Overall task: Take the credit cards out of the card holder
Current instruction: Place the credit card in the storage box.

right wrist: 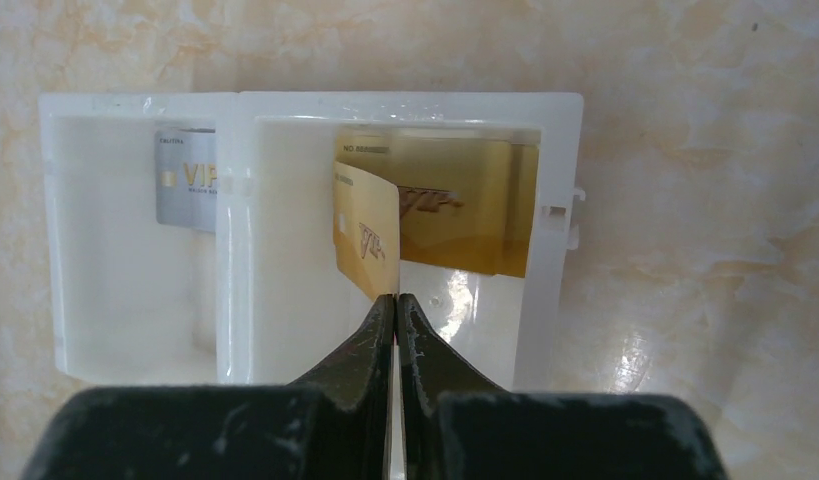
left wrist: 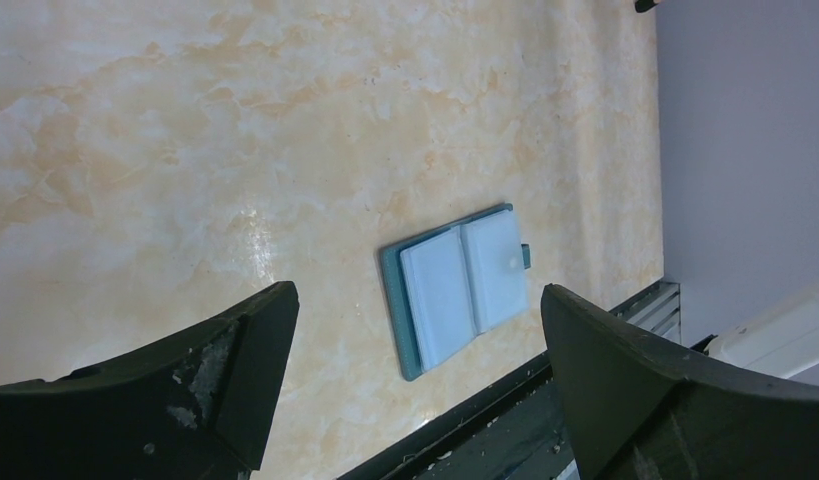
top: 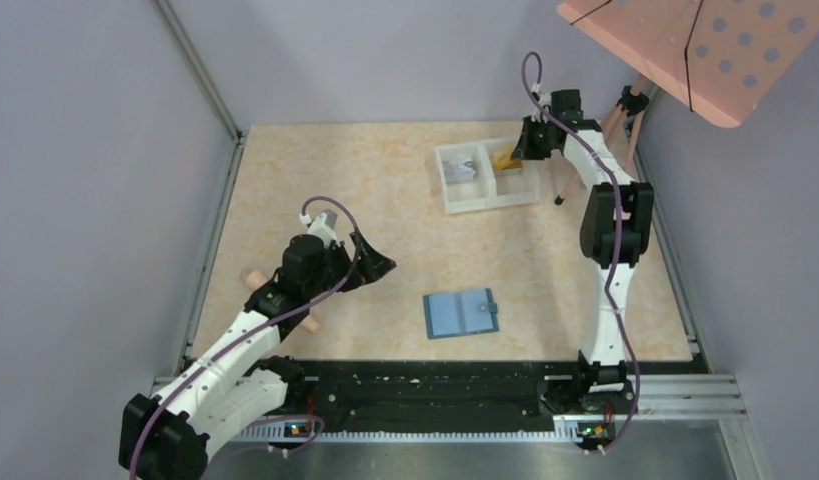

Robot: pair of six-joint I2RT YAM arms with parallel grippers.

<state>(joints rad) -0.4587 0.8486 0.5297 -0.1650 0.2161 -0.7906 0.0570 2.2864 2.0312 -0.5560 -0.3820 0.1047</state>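
While my right jaws pinch a gold card [right wrist: 367, 235] over the tray [right wrist: 405, 100], I judge depositing is in hand; the next move is to release it. My left jaws gape empty.

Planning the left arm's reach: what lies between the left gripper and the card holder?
Only bare tabletop lies between the left gripper and the card holder, as the top external view shows.

three gold credit cards [right wrist: 368, 245], one grey card [right wrist: 185, 180], one card holder [top: 461, 313], one white tray [right wrist: 550, 150]
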